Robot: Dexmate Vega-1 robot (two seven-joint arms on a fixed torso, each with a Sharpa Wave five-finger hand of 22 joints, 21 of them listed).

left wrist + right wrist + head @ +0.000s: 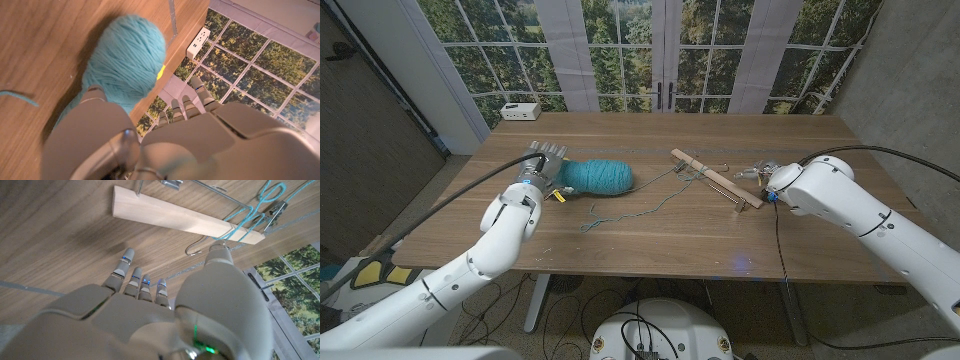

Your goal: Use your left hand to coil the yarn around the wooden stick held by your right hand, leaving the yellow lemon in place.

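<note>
The teal yarn ball (600,176) lies left of the table's middle. My left hand (542,166) stands against its left end with fingers (192,102) straight and holding nothing. A yellow bit of the lemon (558,196) peeks out beside the ball (127,55) and this hand; the rest of the lemon (161,72) is hidden. A loose strand (650,200) runs from the ball to the wooden stick (715,178), which lies on the table with yarn looped at one end (250,210). My right hand (760,172) hovers by the stick (185,216) with fingers (135,280) spread, not touching it.
Metal clips and a wire hook (196,249) sit along the stick. A white power box (520,111) stands at the back left corner of the table (660,250). Windows rise behind the far edge.
</note>
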